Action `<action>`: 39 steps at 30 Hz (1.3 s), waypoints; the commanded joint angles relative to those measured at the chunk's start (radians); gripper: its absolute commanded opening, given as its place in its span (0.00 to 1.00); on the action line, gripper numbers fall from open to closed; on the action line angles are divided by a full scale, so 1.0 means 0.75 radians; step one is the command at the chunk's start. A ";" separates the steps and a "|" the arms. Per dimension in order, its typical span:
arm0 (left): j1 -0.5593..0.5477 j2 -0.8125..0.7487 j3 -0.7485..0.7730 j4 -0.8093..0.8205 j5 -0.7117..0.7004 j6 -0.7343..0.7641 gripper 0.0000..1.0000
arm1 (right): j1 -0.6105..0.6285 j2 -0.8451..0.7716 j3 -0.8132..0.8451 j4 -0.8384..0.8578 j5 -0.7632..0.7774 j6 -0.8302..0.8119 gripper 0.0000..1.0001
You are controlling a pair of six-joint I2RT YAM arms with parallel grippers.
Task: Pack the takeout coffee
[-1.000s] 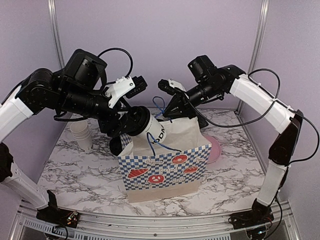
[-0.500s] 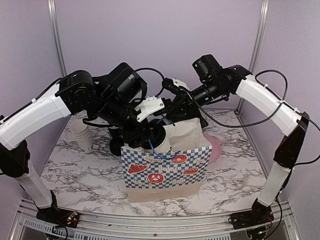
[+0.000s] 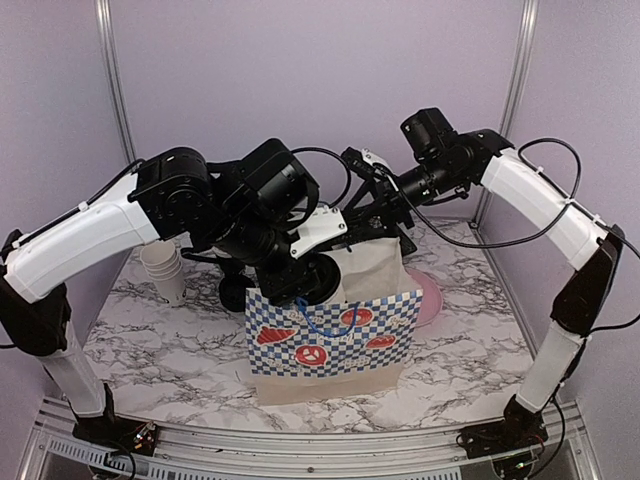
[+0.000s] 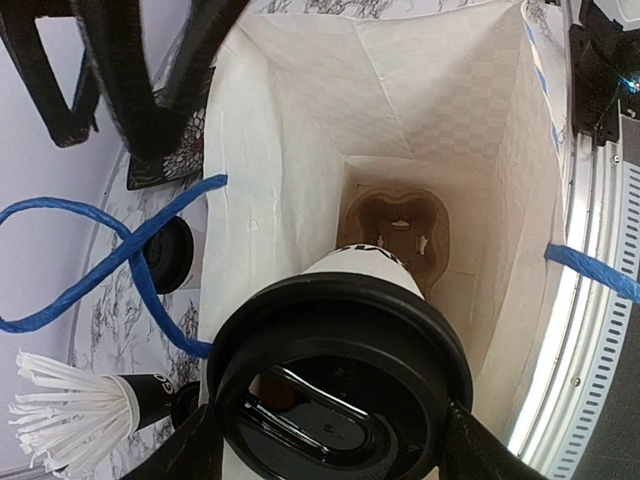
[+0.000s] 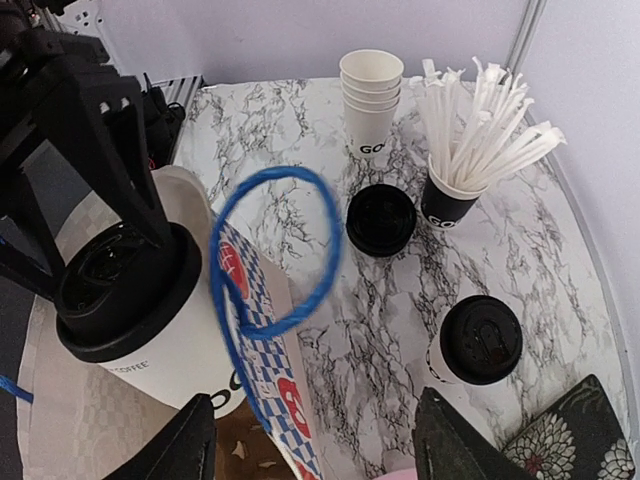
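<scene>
Bag: blue/white checker outside w/ red+white food pics, kraft-brown strip at btm, white inside. Handles: blue rope. Coffee cup: white, blk lid, blk lettering. 2nd coffee cup: white, blk lid. Loose lid: blk. Cup stack: white, blk lettering. Straw cup: blk, white lettering; straws white. Carrier: brown cardboard. Table: white marble, grey-blk veins. Round item: pink.

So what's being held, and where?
The left jaws clamp a white paper cup with black plastic lid on both sides near the lid; the right jaws hold nothing.
</scene>
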 commanded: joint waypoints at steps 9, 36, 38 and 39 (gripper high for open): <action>-0.021 -0.078 0.158 -0.089 0.019 -0.016 0.57 | 0.145 0.062 0.003 -0.022 0.178 -0.020 0.48; -0.144 0.086 -0.022 -0.139 -0.157 -0.093 0.56 | 0.185 -0.089 -0.001 -0.038 -0.011 0.108 0.19; -0.188 0.083 -0.063 -0.167 -0.195 -0.138 0.56 | 0.172 -0.099 0.010 -0.047 -0.026 0.113 0.24; -0.204 0.083 -0.077 -0.183 -0.210 -0.163 0.55 | 0.159 -0.102 0.024 -0.057 -0.041 0.114 0.26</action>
